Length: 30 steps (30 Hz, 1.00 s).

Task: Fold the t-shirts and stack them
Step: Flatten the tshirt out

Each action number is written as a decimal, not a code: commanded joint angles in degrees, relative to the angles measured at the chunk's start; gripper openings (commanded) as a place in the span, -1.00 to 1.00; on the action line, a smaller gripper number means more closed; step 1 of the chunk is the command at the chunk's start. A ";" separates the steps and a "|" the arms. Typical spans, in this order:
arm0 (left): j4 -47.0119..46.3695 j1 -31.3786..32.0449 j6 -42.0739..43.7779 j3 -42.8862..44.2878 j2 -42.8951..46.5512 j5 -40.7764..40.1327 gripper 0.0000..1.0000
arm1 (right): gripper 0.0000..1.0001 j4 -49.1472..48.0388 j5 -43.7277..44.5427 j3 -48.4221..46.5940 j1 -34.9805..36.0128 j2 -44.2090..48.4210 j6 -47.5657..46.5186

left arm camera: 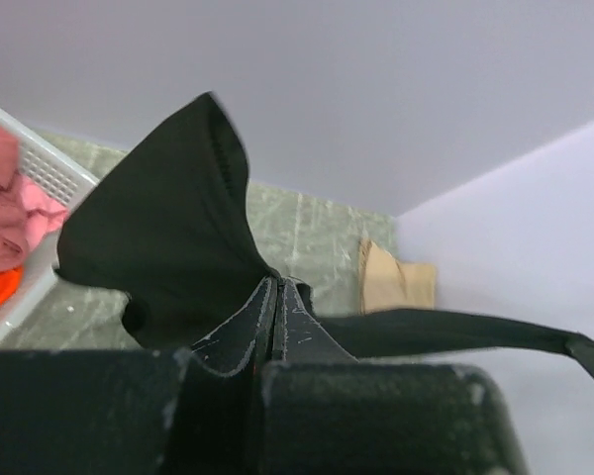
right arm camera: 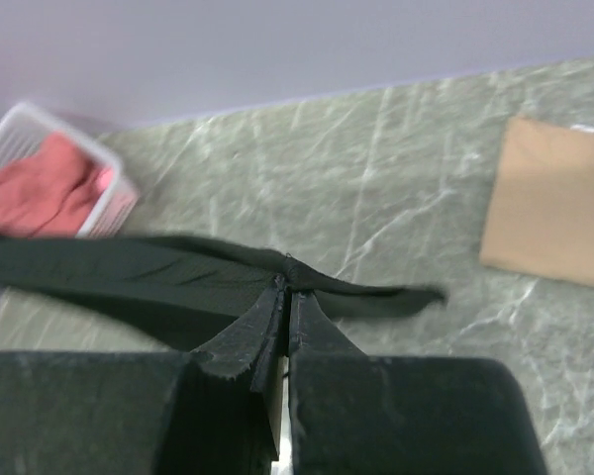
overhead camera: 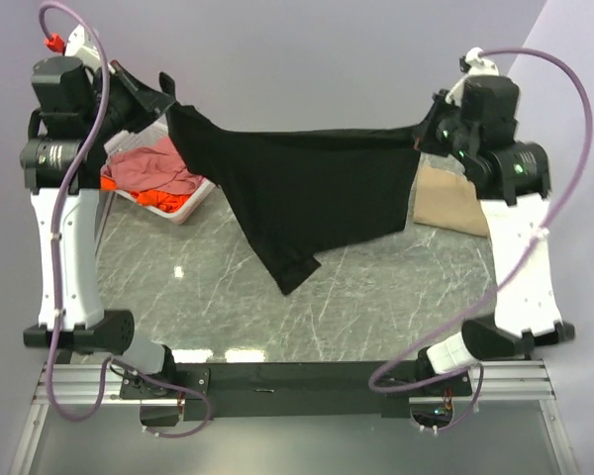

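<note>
Tension is the danger: left gripper (overhead camera: 165,99) and right gripper (overhead camera: 425,135), jaws closed on the black t-shirt (overhead camera: 307,193), could lose their thin pinch if they spread wider.

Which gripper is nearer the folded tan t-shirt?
Right. The right gripper, shut on the black t-shirt, is high up on the tan t-shirt's side; the left gripper holds the other end, over by the basket.

Stretched black t-shirt (overhead camera: 307,188) spans middle; basket (overhead camera: 181,212) left, tan t-shirt (overhead camera: 451,202) right.
</note>
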State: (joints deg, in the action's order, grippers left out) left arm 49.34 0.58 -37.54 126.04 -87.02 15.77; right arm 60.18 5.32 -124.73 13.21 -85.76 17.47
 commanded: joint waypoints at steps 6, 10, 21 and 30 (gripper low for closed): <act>-1.62 7.33 6.51 -9.48 15.73 -0.30 -0.99 | -1.00 -0.58 -18.23 19.58 -0.47 19.55 6.41; -0.13 7.42 6.43 -16.86 25.56 -1.44 -0.99 | -1.00 -3.58 -23.42 31.28 -0.47 30.00 11.96; 14.99 7.42 4.76 -1.69 28.67 -3.91 -0.99 | -1.00 16.89 -18.07 6.72 -0.38 32.94 13.11; 5.87 7.42 1.68 -4.90 30.15 0.40 -0.99 | -1.00 12.34 -13.33 6.23 -0.38 32.93 13.73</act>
State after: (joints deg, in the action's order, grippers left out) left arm 60.95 7.99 -34.65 125.93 -56.75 14.24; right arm 73.89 -11.42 -124.07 13.08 -51.03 30.94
